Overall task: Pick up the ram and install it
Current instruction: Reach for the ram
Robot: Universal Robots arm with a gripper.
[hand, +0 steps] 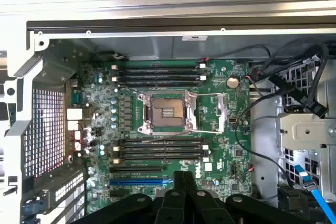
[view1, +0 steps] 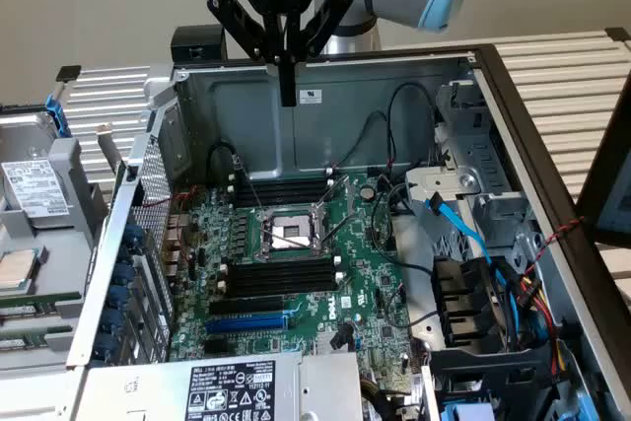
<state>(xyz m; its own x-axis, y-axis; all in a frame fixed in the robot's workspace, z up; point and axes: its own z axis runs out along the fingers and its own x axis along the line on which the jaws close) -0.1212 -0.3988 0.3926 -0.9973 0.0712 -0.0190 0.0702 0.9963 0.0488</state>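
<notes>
My gripper hangs above the open computer case, over its rear wall, with both fingers pressed together and nothing between them. In the wrist view the shut fingertips point down at the green motherboard. Long black memory slots lie on both sides of the CPU socket: one bank behind it and one in front; all look empty. At the exterior view's left edge lies a thin green strip that may be the ram; I cannot tell for sure.
A blue slot runs in front of the black ones. Black cables and a blue cable crowd the drive bay on the exterior view's right. The metal case walls ring the board. A drive and a chip sit outside on the left.
</notes>
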